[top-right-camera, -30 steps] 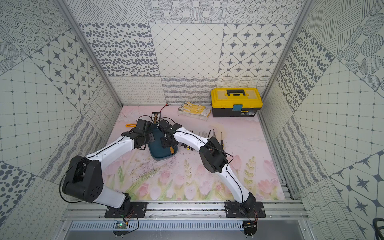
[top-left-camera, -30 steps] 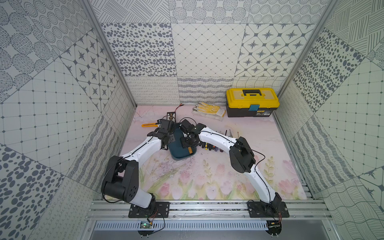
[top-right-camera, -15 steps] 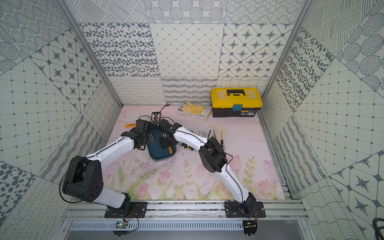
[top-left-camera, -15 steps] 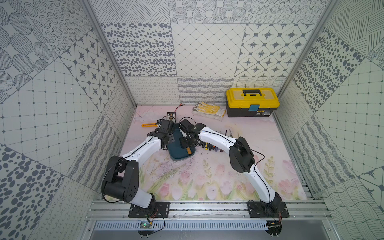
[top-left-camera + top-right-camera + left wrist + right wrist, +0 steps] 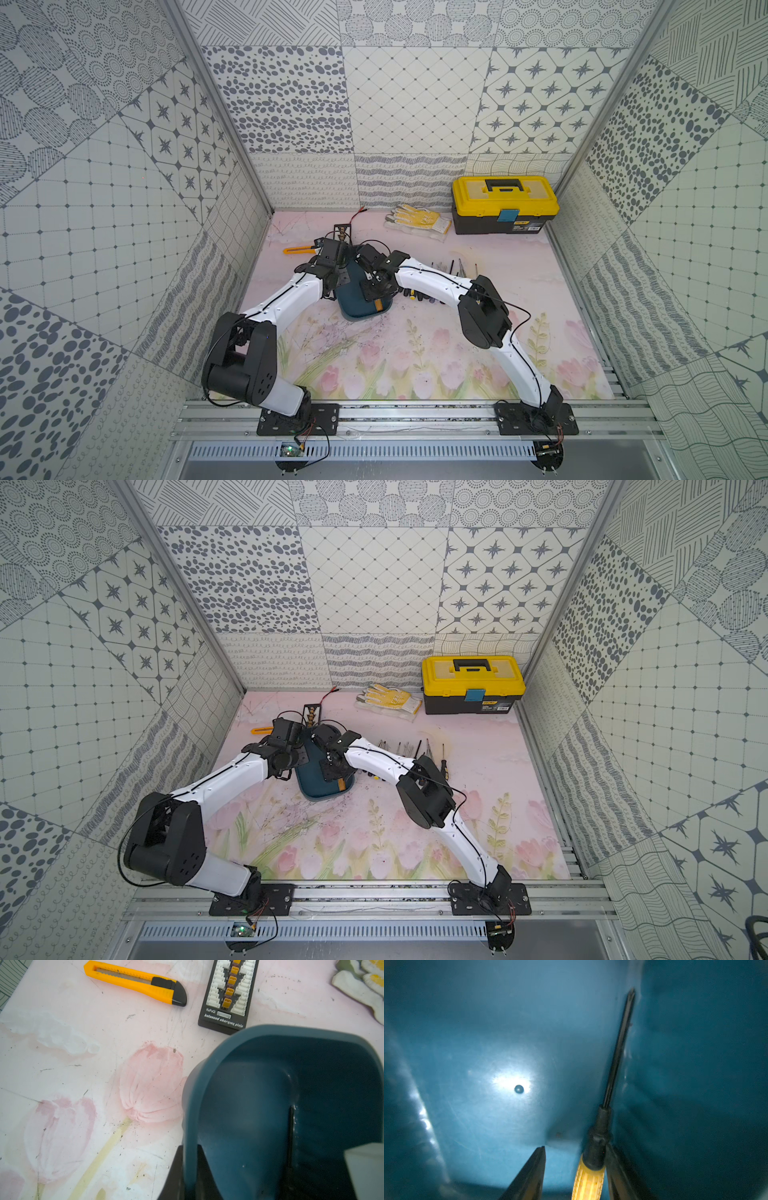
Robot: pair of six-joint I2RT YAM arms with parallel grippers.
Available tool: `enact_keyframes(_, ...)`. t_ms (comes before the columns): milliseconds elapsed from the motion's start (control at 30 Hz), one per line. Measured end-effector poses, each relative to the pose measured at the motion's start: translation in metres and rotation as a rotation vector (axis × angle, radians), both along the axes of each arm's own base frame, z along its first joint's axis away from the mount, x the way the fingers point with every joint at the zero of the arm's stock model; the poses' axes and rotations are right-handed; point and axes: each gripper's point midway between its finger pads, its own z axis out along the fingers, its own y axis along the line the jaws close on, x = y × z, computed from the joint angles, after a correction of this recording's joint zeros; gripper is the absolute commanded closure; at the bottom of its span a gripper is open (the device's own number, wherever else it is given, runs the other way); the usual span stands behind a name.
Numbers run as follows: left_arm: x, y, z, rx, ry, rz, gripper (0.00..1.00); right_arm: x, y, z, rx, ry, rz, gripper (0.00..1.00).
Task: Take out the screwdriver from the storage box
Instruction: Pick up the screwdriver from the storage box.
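Note:
The teal-blue storage box (image 5: 362, 308) lies on the mat between my two arms in both top views (image 5: 318, 789). My left gripper (image 5: 190, 1146) is shut on the box's side wall (image 5: 270, 1030), one finger outside and one inside. My right gripper (image 5: 575, 1147) reaches into the box and stands open. The screwdriver (image 5: 618, 1053), with a black shaft and yellow handle, lies between its fingers. It rests against one finger, and a gap separates it from the other. Its yellow handle (image 5: 378, 306) shows at the box's near end. The shaft (image 5: 291, 1132) also shows in the left wrist view.
A yellow utility knife (image 5: 135, 980) and a black charging plate (image 5: 228, 995) lie just beyond the box. Several loose screwdrivers (image 5: 449, 270) lie on the mat under my right arm. Work gloves (image 5: 417, 218) and a yellow-lidded toolbox (image 5: 505, 203) sit by the back wall.

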Motion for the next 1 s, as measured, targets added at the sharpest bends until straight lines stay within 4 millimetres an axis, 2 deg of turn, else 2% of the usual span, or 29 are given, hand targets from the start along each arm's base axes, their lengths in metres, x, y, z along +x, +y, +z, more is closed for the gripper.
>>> enact_keyframes(200,0.000,0.000,0.000,0.000,-0.001,0.000,1.00,-0.003,-0.001,-0.001,0.006,0.023,-0.033,0.50)
enact_keyframes(433,0.000,0.000,0.000,0.002,-0.001,0.000,1.00,-0.011,0.004,-0.007,0.032,0.079,-0.037,0.64)
enact_keyframes(600,0.000,0.000,0.000,0.002,-0.001,0.000,1.00,-0.013,0.007,-0.007,0.053,0.098,-0.025,0.66)
enact_keyframes(667,0.000,0.000,0.000,0.002,-0.001,0.000,1.00,-0.015,0.009,-0.007,0.060,0.108,-0.015,0.74)
enact_keyframes(700,0.000,0.000,0.000,0.002,-0.001,0.000,1.00,-0.016,0.010,-0.007,0.064,0.113,-0.010,0.75)
enact_keyframes(733,0.000,0.000,0.000,0.001,-0.001,0.000,1.00,-0.017,0.011,-0.008,0.068,0.117,-0.006,0.73)
enact_keyframes(800,0.000,0.000,0.000,0.002,0.000,0.000,1.00,-0.017,0.012,-0.009,0.070,0.120,0.001,0.59)
enact_keyframes(833,0.000,0.000,0.000,0.001,0.000,0.000,1.00,-0.017,0.012,-0.010,0.070,0.121,0.005,0.55)
enact_keyframes(933,0.000,0.000,-0.001,0.002,0.001,0.000,1.00,-0.017,0.012,-0.009,0.070,0.122,0.003,0.57)
enact_keyframes(1000,0.000,0.000,-0.001,0.002,0.003,0.000,1.00,-0.017,0.012,-0.011,0.063,0.124,0.002,0.64)
